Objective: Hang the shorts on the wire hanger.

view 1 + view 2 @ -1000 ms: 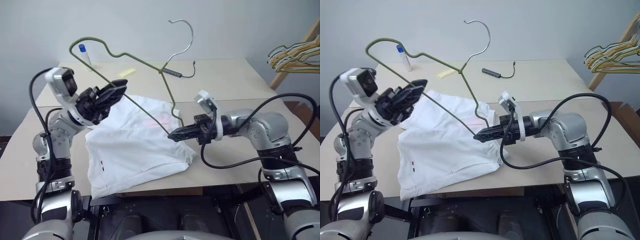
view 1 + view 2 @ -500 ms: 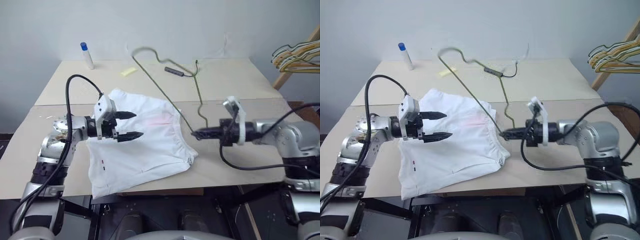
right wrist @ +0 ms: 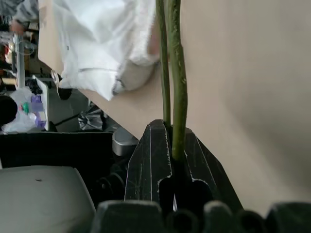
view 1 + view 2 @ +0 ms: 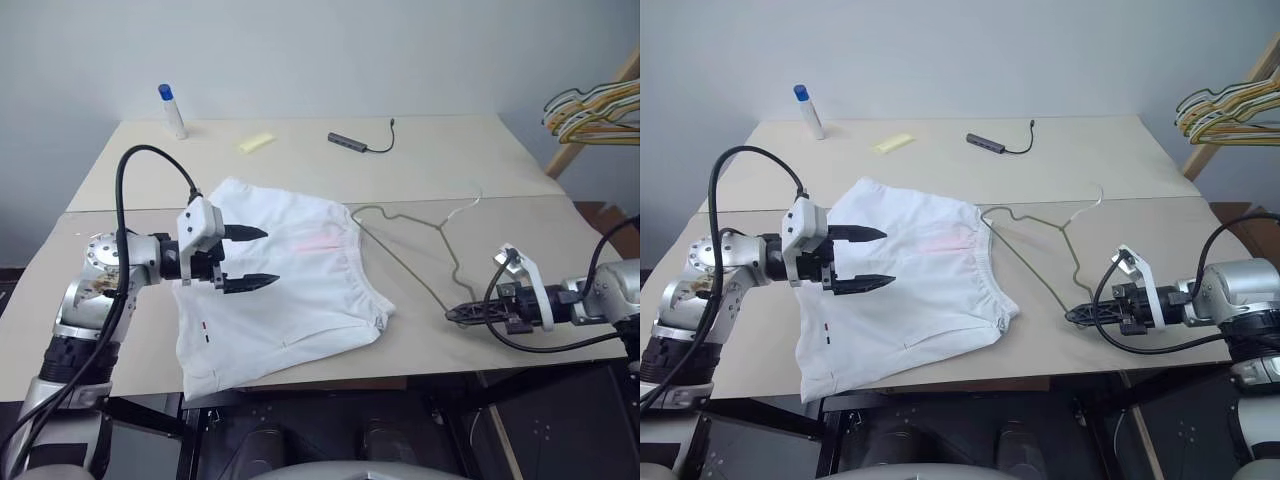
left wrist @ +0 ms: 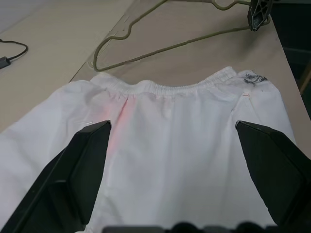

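Observation:
The white shorts (image 4: 300, 300) lie flat on the table (image 4: 450, 160), waistband toward the right. My left gripper (image 4: 262, 258) hovers over their left half, open, with nothing between its fingers (image 5: 82, 170). The wire hanger (image 4: 441, 226) lies low on the table just right of the waistband, hook pointing away from me. One corner of the hanger is pinched in my right gripper (image 4: 462, 313), near the table's front right edge. In the right wrist view the green wire (image 3: 178, 87) runs out from between the shut fingers. The left wrist view looks over the shorts (image 5: 184, 145) to the hanger (image 5: 160, 48).
A white bottle with a blue cap (image 4: 173, 110) stands at the back left. Near it lies a yellow scrap (image 4: 256, 143), and a dark adapter with a cable (image 4: 350, 141) lies at the back middle. A bunch of yellow and tan hangers (image 4: 595, 108) hangs off the table's right.
My right gripper has swung right and down, bringing the hanger from upright in the air to low on the table. My left gripper has opened wide and dropped over the shorts.

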`<state>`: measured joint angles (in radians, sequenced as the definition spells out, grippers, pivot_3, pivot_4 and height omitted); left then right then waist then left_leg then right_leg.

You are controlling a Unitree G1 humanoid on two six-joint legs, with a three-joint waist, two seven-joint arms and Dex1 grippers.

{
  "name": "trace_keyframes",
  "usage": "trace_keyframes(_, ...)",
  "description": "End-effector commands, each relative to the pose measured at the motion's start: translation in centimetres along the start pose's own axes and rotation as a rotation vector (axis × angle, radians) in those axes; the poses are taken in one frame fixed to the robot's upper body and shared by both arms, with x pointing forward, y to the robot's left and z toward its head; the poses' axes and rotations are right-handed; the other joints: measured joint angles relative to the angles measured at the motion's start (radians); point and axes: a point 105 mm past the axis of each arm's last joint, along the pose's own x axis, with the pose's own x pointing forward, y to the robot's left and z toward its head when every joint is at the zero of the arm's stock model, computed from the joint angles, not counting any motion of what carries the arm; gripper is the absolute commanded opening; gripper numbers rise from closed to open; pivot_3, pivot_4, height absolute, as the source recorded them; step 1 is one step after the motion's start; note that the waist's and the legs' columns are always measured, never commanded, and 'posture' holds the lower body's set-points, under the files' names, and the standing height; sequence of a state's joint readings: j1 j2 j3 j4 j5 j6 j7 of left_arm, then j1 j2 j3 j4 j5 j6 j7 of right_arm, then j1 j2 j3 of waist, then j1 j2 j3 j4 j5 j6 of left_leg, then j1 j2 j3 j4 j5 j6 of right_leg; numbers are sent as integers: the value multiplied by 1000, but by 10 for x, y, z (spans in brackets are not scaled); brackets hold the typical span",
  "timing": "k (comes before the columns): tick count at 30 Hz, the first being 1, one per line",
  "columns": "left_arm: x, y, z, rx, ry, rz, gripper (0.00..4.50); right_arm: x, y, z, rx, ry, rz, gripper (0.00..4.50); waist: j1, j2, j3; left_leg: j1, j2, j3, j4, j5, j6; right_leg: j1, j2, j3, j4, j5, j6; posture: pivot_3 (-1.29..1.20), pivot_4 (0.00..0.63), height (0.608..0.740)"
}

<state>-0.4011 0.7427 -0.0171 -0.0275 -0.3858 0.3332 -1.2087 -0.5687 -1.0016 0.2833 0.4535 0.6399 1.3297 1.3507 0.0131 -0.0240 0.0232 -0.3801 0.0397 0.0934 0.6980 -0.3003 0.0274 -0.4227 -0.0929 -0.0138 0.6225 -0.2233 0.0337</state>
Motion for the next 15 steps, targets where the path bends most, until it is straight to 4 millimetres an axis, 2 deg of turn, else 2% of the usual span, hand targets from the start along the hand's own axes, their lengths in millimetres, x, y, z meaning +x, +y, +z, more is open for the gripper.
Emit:
trace_keyframes(1, -5, 1, 9, 39, -10, 16, 4460, -5, -4, 4, -20, -5, 3, 0, 0, 0, 0, 0, 0, 0, 0, 0, 0, 0, 0, 0, 0, 0, 0, 75, 0, 740)
trace_keyframes(3, -6, 1, 8, 34, -8, 18, 4460, -5, -7, 5, -18, -8, -6, 0, 1, 0, 0, 0, 0, 0, 0, 0, 0, 0, 0, 0, 0, 0, 0, 76, 0, 740)
trace_keyframes(11, -3, -3, 7, 15, -8, 11, 4460, -3, 7, 11, -67, -1, 60, 0, 2, 0, 0, 0, 0, -1, 0, 0, 0, 0, 0, 0, 1, 0, 0, 75, 0, 740)
trace_keyframes(15, -2, -3, 7, 14, -10, 12, 4460, 0, 11, 5, -83, 43, 79, 0, 4, 0, 0, 0, 0, 0, 1, 0, 0, 0, 0, 0, 1, 0, 0, 75, 0, 740)
